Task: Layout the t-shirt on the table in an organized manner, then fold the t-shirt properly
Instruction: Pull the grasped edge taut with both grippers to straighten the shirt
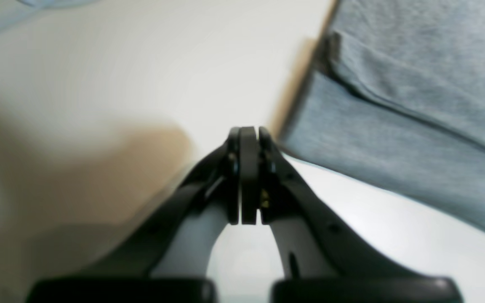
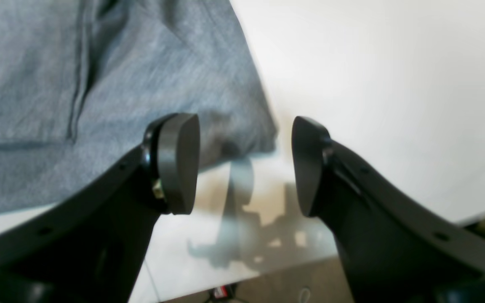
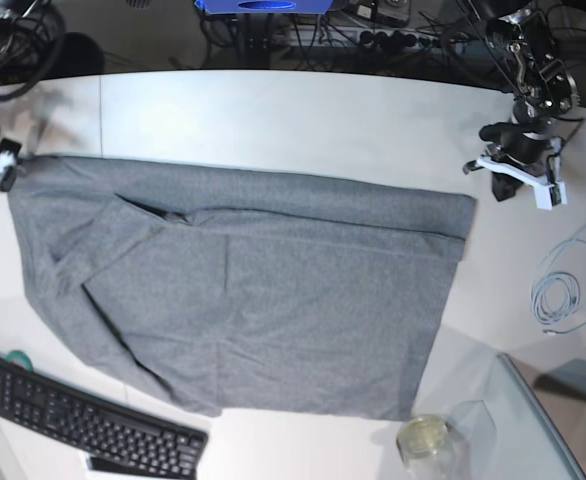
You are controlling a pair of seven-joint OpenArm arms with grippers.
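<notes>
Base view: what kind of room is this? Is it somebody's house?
Probably not a house; it looks like a robot lab or workshop. Tangled cables run behind the white table, a black keyboard lies at its front edge, and a robot arm stands beside a grey t-shirt.

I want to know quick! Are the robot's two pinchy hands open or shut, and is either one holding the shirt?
Left end effector: closed, holding nothing, beside the t-shirt.
Right end effector: open, holding nothing, at the shirt's edge.
</notes>
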